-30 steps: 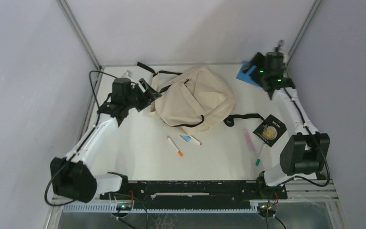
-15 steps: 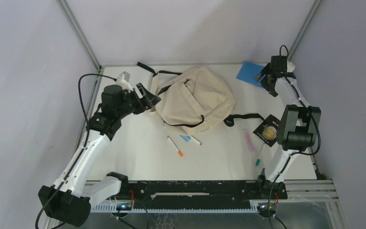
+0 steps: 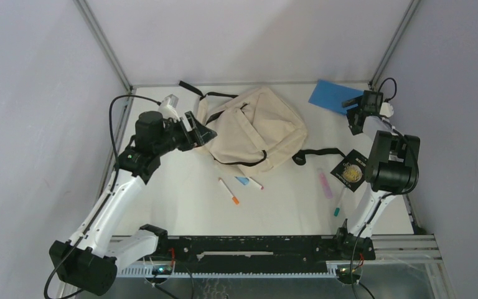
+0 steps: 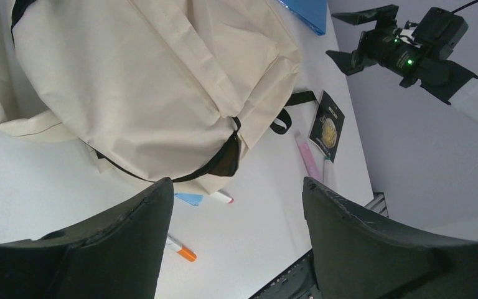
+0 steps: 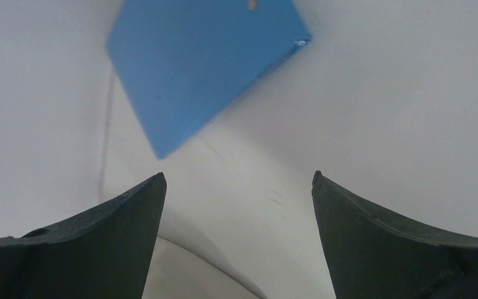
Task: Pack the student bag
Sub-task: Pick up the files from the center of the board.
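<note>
The cream student bag (image 3: 255, 128) with black straps lies at the back middle of the table; it also fills the top of the left wrist view (image 4: 143, 81). My left gripper (image 3: 200, 129) is open and empty, just left of the bag. My right gripper (image 3: 351, 112) is open and empty beside the blue notebook (image 3: 331, 96), which also shows in the right wrist view (image 5: 205, 62). Loose items lie in front of the bag: an orange-tipped pen (image 3: 229, 191), a red-tipped pen (image 3: 254, 182), a pink pen (image 3: 324, 182), a teal-tipped pen (image 3: 339, 202).
A small blue piece (image 3: 242, 180) lies between the pens. A black booklet with a gold emblem (image 3: 352, 168) lies at the right, near a black bag strap (image 3: 314, 152). Grey walls close the table on three sides. The right arm reaches down at the right edge.
My right gripper has moved down and right, low over the table beside the notebook, and its arm has reached down. My left arm has risen and shifted slightly toward the bag.
</note>
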Available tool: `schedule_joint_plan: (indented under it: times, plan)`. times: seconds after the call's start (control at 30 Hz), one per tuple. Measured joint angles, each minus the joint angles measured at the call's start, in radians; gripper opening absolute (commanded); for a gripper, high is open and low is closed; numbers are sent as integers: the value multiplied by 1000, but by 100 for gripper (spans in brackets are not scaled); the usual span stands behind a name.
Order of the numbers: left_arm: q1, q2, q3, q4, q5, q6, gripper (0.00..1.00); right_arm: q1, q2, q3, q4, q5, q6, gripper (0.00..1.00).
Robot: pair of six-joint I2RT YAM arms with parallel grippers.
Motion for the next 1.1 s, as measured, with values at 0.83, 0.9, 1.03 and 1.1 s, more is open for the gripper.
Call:
schedule_joint_plan:
  times: [0.83,0.9,1.03,1.1]
  plan:
    - [0,95,1,14,37,15,81,-3,174,-115,513,23,351,92]
    - [0,109,1,24,37,14,81,-5,194,-117,562,22,365,90]
    - [0,136,1,52,39,13,80,-14,235,-124,665,3,393,86]
    - [0,146,1,58,42,13,81,-19,252,-133,721,-7,402,85]
